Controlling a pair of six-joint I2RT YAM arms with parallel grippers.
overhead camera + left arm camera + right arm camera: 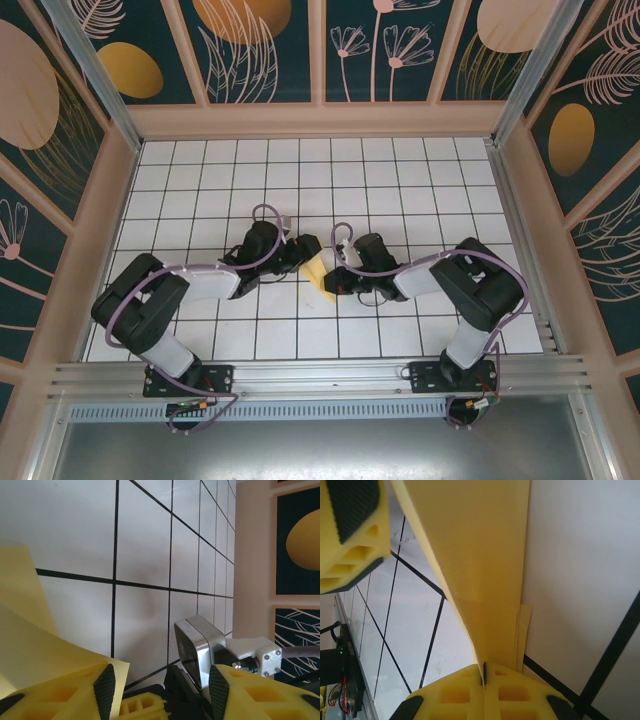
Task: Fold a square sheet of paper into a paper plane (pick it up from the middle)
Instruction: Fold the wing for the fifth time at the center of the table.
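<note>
Top view: left claw [306,258] and right claw [338,281] sat nose to nose, with the paper [320,283] between them.
Right claw: pressed together, pinching the paper's edge at its fingertips.
Left claw: spread, with nothing pinched in the gap.
Paper: yellow and folded in layers; it stuck out in a long strip in front of the right claw, and one corner lay just past one finger [104,690] of the left claw.
Table [400,180]: white with black lines, under both claws.
</note>
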